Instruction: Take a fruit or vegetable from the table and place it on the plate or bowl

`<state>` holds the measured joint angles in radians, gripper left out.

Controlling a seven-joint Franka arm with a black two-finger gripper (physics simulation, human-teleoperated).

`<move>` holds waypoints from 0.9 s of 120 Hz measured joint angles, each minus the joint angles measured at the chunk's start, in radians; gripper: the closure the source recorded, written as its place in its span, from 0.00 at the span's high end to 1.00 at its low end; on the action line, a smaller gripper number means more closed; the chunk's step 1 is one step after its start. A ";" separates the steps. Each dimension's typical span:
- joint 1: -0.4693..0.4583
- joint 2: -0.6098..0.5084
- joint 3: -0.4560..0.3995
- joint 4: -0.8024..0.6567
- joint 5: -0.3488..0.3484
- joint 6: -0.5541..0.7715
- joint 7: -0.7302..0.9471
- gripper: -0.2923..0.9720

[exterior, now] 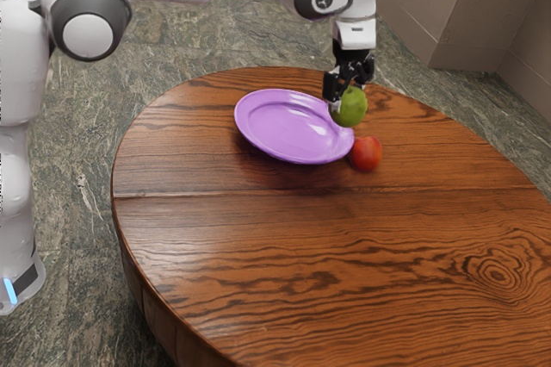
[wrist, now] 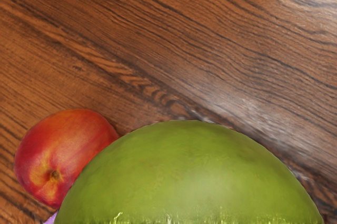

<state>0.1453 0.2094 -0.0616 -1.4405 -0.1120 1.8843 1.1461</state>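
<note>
Jaws clamped on green fruit (exterior: 349,107), held above rim of purple plate (exterior: 280,126), red peach (exterior: 367,152) beside.

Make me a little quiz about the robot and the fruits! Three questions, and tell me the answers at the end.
1. True or false: the gripper is shut on the green fruit, holding it off the table.
2. What colour is the plate? A) purple B) yellow C) white
3. Fill in the gap: the red fruit lies on the ____, beside the plate.

Key: 1 true; 2 A; 3 table.
</note>
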 joint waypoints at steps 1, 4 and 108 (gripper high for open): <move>0.005 0.000 0.003 0.001 0.000 0.000 0.000 0.43; 0.024 0.002 0.010 0.004 -0.001 -0.004 0.000 0.43; 0.192 0.161 0.008 0.127 -0.011 -0.060 0.003 0.72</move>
<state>0.3371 0.3707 -0.0532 -1.3137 -0.1230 1.8242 1.1487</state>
